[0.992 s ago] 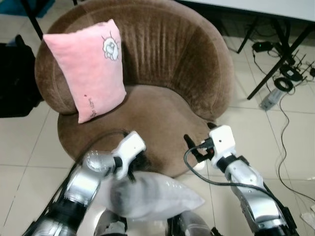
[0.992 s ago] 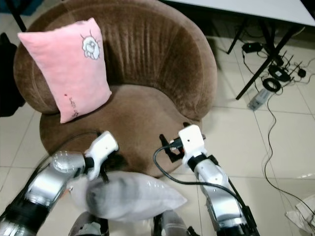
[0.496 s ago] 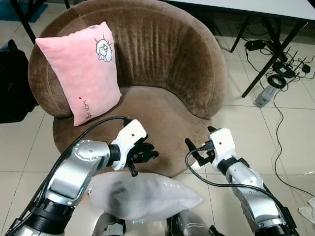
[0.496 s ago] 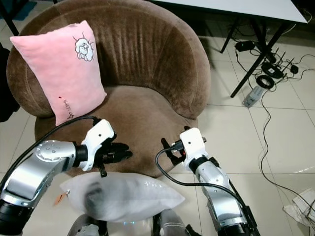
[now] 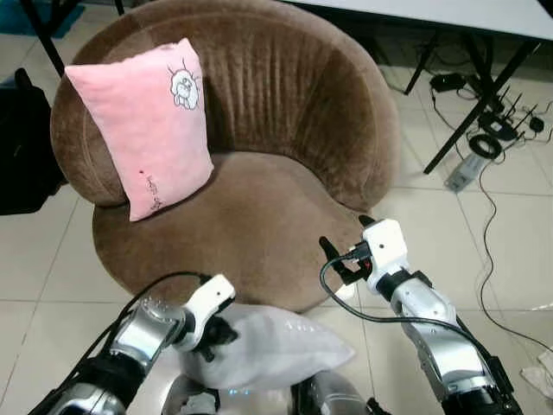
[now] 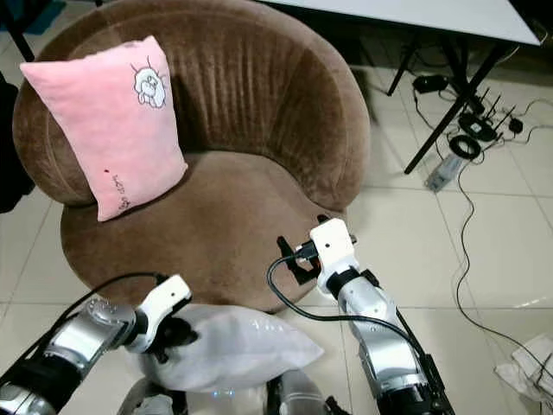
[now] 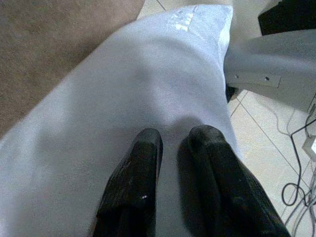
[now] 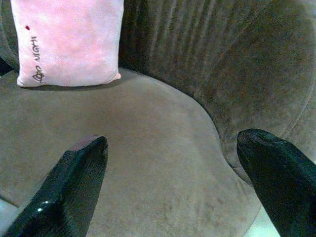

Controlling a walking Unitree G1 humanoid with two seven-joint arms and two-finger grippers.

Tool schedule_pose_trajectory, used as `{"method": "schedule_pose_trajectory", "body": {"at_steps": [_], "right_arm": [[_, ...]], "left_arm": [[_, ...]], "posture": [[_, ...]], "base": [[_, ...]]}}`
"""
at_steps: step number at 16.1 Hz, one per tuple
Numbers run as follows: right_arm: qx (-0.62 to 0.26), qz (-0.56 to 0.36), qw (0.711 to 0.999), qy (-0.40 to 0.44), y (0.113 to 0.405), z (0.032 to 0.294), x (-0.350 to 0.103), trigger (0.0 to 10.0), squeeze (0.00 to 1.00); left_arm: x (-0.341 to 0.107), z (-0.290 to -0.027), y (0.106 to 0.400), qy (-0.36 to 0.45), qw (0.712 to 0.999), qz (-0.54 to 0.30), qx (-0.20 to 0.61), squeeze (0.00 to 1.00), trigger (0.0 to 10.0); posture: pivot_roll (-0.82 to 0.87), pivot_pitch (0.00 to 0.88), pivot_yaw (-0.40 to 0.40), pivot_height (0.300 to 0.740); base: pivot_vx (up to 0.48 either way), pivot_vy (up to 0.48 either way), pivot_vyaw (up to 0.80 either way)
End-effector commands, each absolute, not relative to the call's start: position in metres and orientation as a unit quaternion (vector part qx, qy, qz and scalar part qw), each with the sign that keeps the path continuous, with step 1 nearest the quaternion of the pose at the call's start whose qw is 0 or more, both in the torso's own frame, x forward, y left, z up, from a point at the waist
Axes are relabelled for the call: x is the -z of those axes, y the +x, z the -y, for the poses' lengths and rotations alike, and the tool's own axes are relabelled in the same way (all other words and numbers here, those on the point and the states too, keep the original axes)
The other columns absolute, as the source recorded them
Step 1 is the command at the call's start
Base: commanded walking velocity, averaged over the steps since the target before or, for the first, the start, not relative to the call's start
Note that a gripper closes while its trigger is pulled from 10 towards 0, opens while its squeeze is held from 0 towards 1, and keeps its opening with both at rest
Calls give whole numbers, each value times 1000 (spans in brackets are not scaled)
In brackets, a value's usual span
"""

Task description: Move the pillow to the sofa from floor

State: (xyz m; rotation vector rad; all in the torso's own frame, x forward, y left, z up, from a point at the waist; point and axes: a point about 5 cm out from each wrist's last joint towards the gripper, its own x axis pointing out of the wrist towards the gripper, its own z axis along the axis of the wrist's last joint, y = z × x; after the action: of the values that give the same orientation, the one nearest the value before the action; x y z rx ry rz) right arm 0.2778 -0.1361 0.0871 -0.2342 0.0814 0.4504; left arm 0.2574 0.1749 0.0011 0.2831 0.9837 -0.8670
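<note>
A white pillow (image 5: 276, 350) lies on the tiled floor just in front of the round brown sofa (image 5: 285, 104). My left gripper (image 5: 214, 334) is down on the pillow's left end. In the left wrist view its fingers (image 7: 140, 158) stand close together, pressed into the pillow (image 7: 123, 84) with a fold of fabric between them. My right gripper (image 5: 344, 235) hovers open over the sofa's front right edge, apart from the pillow; the seat (image 8: 148, 148) shows between its spread fingers. A pink pillow (image 5: 143, 121) leans upright against the sofa's left backrest.
A black bag (image 5: 22, 147) sits on the floor left of the sofa. To the right are black table legs (image 5: 471, 108), a tangle of cables (image 5: 505, 130) and a power strip (image 5: 471, 173). A white tabletop (image 5: 484, 13) runs along the back right.
My left gripper has dropped from above the sofa's front edge onto the white pillow, and its fingers have come together. The right gripper has hardly moved.
</note>
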Motion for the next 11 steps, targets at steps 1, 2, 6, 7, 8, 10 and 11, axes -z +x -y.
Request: {"method": "schedule_pose_trajectory", "body": {"at_steps": [1,2,6,7,8,10,11], "right_arm": [[-220,-50,966,-125,276,141,-83,10000,180],[-220,-50,966,-126,275,142,-83,10000,176],[-220,-53,966,-127,273,143,-82,10000,180],[-220,-54,966,-128,273,144,-82,10000,176],[-221,-54,965,-128,273,144,-82,10000,176],[-221,-54,965,-129,274,144,-83,10000,180],[-221,-54,965,-129,274,144,-83,10000,176]], "left_arm": [[8,-176,252,137,772,-471,404,0,10000],[12,-179,251,142,769,-477,402,0,10000],[21,-187,247,149,761,-490,399,0,10000],[23,-190,246,163,759,-489,398,0,10000],[23,-190,247,171,759,-484,401,0,10000],[21,-188,250,178,766,-469,400,0,10000],[21,-188,251,181,768,-466,400,0,10000]], "posture": [[-105,216,-133,740],[-108,217,-134,740],[-114,223,-139,740],[-114,225,-141,740],[-114,226,-141,740],[-113,228,-145,740],[-113,229,-146,740]], "base": [[0,0,0],[0,0,0],[0,0,0],[0,0,0],[0,0,0],[0,0,0],[0,0,0]]}}
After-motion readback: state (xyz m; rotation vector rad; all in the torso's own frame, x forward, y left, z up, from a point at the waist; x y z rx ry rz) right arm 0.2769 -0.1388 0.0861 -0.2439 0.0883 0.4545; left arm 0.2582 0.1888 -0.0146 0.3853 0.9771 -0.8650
